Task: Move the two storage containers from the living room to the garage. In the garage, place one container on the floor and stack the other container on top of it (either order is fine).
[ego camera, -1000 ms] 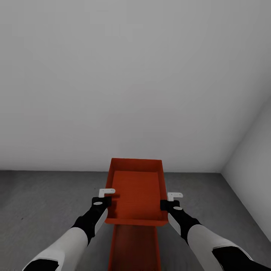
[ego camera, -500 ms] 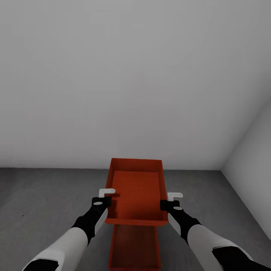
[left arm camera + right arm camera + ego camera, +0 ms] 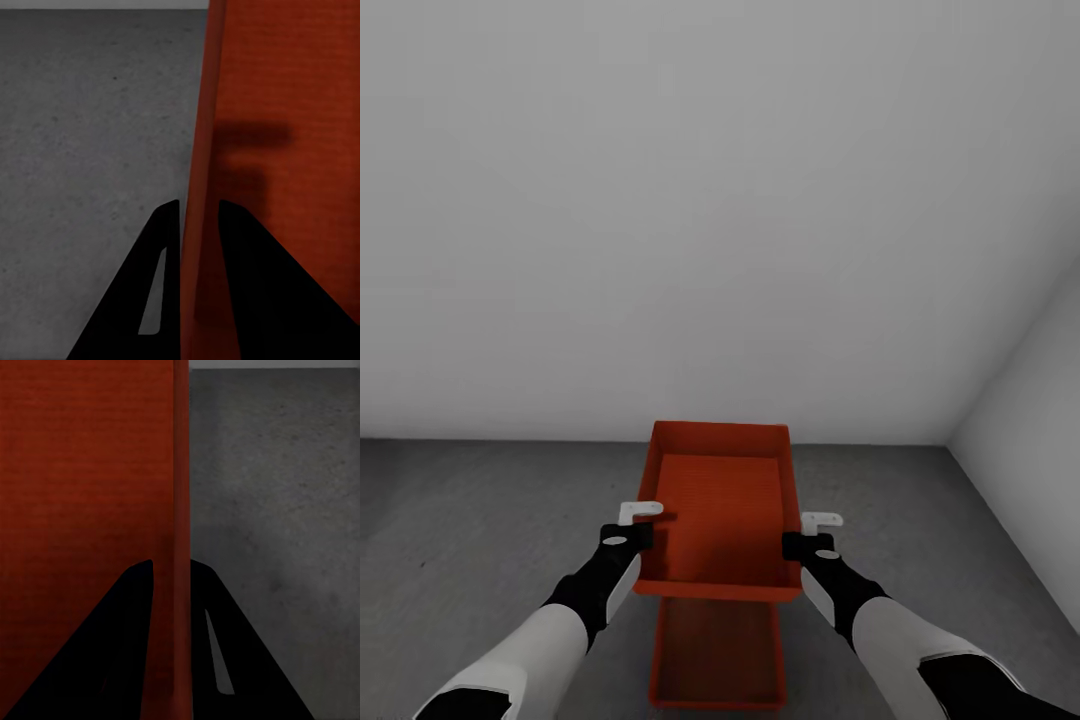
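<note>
Orange-red, thin-walled and lidless, the upper rectangular storage container [image 3: 722, 510] is held in the air between both arms, in front of a plain white-grey wall [image 3: 700, 220]. The left gripper [image 3: 642, 522] clamps the container's left side wall; in the left wrist view its two black fingers [image 3: 154, 285] sit one on each face of that wall [image 3: 196, 225], jaws narrow. The right gripper [image 3: 808, 533] clamps the right side wall in the same way, with the wall [image 3: 180, 547] between its fingers [image 3: 105, 660]. Directly below, a second identical orange-red container [image 3: 718, 652] rests on the dark grey concrete-like floor [image 3: 470, 540], partly hidden by the held one and lined up with it.
</note>
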Robot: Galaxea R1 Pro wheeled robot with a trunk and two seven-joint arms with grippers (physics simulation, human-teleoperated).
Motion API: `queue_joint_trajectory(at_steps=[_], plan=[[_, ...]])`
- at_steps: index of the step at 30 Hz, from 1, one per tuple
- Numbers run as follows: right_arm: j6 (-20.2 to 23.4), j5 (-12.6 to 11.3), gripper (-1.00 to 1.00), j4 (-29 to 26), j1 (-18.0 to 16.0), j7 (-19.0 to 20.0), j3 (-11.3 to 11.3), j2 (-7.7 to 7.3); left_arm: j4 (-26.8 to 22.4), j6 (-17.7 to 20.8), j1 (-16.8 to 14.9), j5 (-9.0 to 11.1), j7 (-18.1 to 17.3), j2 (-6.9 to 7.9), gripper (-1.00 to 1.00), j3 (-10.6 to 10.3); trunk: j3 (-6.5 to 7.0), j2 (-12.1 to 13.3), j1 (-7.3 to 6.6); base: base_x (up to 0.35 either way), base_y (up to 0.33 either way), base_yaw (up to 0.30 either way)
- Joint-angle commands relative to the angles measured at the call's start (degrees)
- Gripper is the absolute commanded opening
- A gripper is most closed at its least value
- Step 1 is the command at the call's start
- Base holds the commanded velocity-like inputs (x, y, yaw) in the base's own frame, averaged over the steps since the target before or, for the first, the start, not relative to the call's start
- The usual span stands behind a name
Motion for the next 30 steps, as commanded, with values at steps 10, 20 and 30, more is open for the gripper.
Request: queue_joint_trajectory(at_steps=[10, 20, 30], plan=[[-0.2, 0.4, -1.0, -0.2, -0.1, -0.4, -0.5, -1.22, 0.0, 0.6, 0.0, -0.3, 2.1, 1.55, -1.0, -0.2, -1.02, -0.1, 0.03, 0.0, 0.0, 0.0], [-0.2, 0.5, -1.0, -0.2, -0.1, -0.3, -0.5, -1.28, 0.0, 0.6, 0.0, 0.0, 2.1, 1.47, -1.0, -0.2, -1.94, -0.1, 0.03, 0.0, 0.0, 0.0], [-0.2, 0.6, -1.0, -0.2, -0.1, -0.3, -0.5, -1.28, -0.1, 0.6, 0.0, 2.3, 2.1, 1.53, -1.0, -0.2, -2.86, -0.1, 0.03, 0.0, 0.0, 0.0]])
